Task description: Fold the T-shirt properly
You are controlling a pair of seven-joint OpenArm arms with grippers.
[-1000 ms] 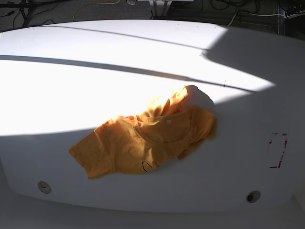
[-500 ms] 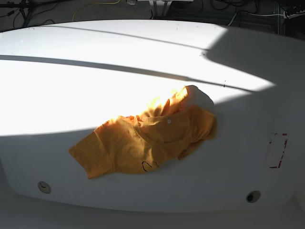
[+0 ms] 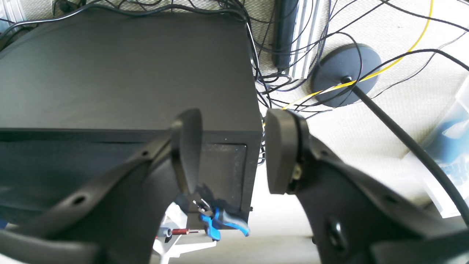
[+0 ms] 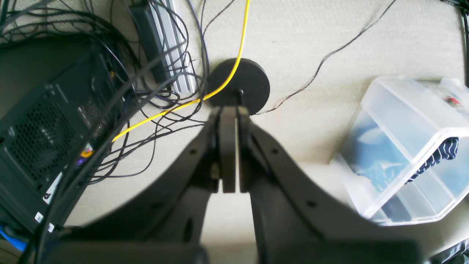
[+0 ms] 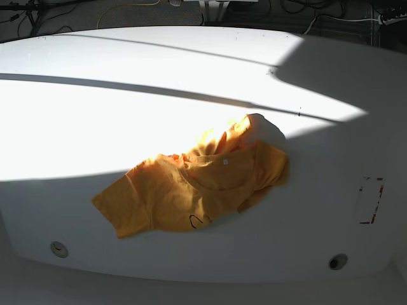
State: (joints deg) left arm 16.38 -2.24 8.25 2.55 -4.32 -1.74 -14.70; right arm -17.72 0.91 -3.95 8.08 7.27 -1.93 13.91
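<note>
While both arms hang off the bench [image 5: 76, 108], I see the T-shirt [image 5: 191, 190] lying crumpled on it, untouched.

From the base view the shirt sits about at the centre toward the near edge, half in sun and half in shade; its white tag [image 5: 224, 161] faces up, a black line drawing [image 5: 198, 221] shows at the near hem, and one part is bunched up at the far right; no arm shows in that view. The left gripper [image 3: 232, 150] has its jaws partly apart with nothing between them, over a black case [image 3: 121, 73] and floor cables; the right gripper [image 4: 229, 150] has its jaws pressed flat together, empty, above a round black stand base [image 4: 240, 86], a yellow cable [image 4: 220, 88] and a clear bin [image 4: 406, 146].
</note>
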